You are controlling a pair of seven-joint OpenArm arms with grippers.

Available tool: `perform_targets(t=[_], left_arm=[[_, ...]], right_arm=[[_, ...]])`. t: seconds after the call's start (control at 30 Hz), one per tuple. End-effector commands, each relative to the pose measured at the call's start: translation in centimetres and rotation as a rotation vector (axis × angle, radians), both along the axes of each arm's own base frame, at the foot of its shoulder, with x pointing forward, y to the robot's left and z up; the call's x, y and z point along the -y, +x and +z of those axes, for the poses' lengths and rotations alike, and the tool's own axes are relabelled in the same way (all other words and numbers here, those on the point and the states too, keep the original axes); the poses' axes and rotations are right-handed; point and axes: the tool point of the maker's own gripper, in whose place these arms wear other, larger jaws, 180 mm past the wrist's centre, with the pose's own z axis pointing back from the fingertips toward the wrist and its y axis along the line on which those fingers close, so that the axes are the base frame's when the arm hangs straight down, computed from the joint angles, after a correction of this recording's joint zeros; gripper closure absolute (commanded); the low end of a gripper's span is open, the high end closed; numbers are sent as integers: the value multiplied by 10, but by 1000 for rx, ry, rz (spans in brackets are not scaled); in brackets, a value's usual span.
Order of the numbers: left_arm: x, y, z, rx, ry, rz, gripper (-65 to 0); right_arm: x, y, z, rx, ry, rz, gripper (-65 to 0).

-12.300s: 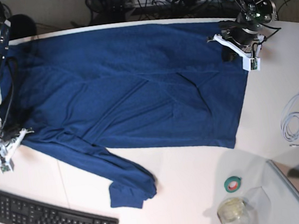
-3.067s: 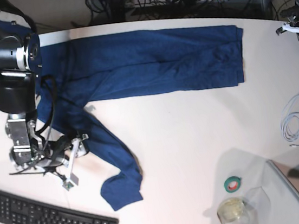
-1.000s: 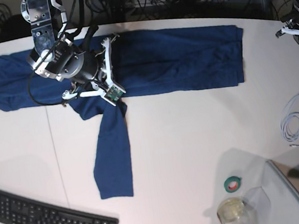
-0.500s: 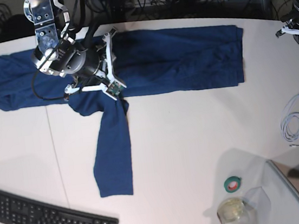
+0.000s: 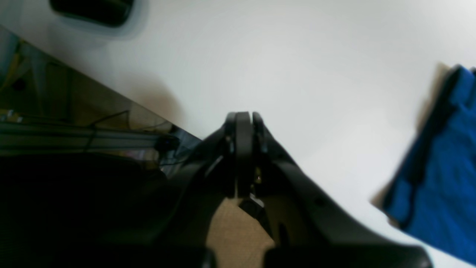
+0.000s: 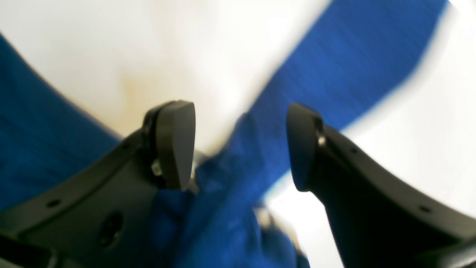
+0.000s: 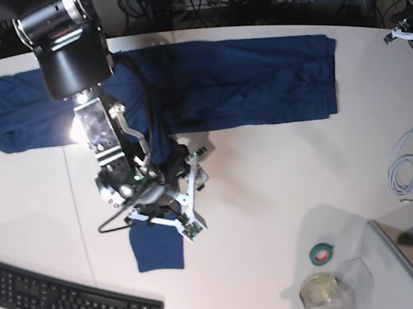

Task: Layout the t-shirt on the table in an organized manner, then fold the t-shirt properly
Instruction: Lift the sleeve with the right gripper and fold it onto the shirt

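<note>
The navy t-shirt (image 7: 243, 82) lies as a long folded band across the far side of the white table (image 7: 285, 182). One sleeve (image 7: 158, 251) hangs down toward the front. My right gripper (image 7: 183, 193) is low over that sleeve. In the right wrist view it (image 6: 240, 149) is open, and blue sleeve cloth (image 6: 334, 56) runs between its dark fingers (image 6: 174, 145) without being pinched. My left gripper (image 7: 410, 31) sits at the table's far right edge. The left wrist view shows it (image 5: 241, 119) shut on nothing, with the shirt's end (image 5: 442, 171) to its right.
A black keyboard (image 7: 66, 303) lies at the front left. A green tape roll (image 7: 323, 253) and a clear jar (image 7: 321, 289) stand at the front right beside a glass panel (image 7: 408, 265). A white cable coil (image 7: 411, 163) lies at the right. Cables crowd behind the far edge.
My right arm has swung down from the folded band to the middle of the hanging sleeve, and its jaws have opened. The left arm has risen.
</note>
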Motion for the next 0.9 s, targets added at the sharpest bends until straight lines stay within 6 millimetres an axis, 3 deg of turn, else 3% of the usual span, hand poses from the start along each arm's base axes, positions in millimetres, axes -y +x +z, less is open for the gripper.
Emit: perform_targets(t=[0.0, 0.13, 0.33, 0.63, 0.87], left_arm=[[-7, 5, 10, 30, 28, -5, 0], [-7, -3, 2, 7, 12, 4, 0], [-7, -8, -1, -7, 8, 6, 0], [-8, -6, 0, -1, 11, 5, 0], [-8, -4, 1, 4, 11, 5, 0]], right_arm=[[-5, 16, 7, 34, 3, -12, -363], [-18, 20, -16, -11, 22, -20, -362], [-10, 26, -32, -6, 51, -117, -362], [-9, 31, -21, 35, 58, -146, -362], [13, 31, -38, 26, -41, -186, -362]])
